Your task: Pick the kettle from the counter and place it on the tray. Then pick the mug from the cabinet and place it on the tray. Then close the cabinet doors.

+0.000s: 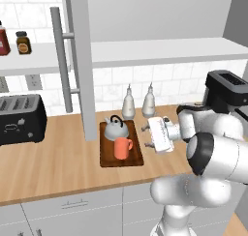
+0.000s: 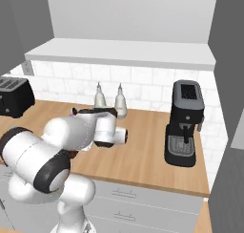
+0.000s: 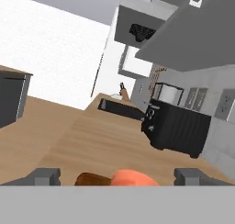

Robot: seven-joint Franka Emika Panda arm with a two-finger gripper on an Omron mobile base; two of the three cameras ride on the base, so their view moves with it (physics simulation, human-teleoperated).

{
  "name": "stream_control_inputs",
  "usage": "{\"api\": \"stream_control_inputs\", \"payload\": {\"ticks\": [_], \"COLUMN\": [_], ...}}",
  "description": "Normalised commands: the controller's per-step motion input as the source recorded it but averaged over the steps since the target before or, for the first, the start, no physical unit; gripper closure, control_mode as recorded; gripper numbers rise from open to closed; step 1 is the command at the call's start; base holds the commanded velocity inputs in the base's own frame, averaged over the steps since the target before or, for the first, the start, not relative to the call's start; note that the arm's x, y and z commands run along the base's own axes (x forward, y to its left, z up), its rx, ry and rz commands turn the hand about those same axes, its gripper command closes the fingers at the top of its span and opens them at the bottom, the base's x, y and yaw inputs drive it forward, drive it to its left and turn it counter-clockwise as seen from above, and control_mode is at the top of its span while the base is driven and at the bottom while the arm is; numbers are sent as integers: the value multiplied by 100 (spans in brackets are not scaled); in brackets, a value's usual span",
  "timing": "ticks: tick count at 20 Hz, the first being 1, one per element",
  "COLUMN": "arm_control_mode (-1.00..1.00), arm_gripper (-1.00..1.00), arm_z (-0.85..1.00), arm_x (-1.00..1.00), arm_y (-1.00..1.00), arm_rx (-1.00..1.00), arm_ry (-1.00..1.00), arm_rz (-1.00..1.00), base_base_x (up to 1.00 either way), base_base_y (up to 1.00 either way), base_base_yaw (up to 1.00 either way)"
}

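Standing on the tray (image 1: 137, 158), the mug (image 1: 122, 148) sits just in front of the kettle (image 1: 116, 128); jaws released, spread wide beside it. Back away level to avoid clipping the mug, then go for the cabinet doors (image 1: 82, 61).

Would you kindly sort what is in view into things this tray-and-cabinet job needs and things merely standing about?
Job:
kettle
mug
tray
cabinet door
counter

Standing about:
toaster
two white bottles
coffee machine
jars

White arm (image 1: 213, 157), dark joints
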Motion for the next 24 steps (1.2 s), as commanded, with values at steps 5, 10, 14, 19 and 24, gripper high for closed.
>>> {"api": "stream_control_inputs", "payload": {"ticks": [5, 10, 14, 19, 24], "arm_control_mode": [-100, -100, -100, -100, -100], "arm_gripper": [-100, -100, -100, -100, -100], "arm_z": [70, 64, 42, 46, 31], "arm_x": [-69, -77, -69, -54, -31], "arm_y": [-20, -7, 11, 7, -10], "arm_rx": [0, 0, -3, -5, -2], "arm_ry": [-1, 0, 0, -1, -1], "arm_rz": [-17, -18, -19, -18, -18], "base_base_x": [0, 0, 0, 0, 0], "base_base_y": [0, 0, 0, 0, 0], "base_base_yaw": [0, 0, 0, 0, 0]}}
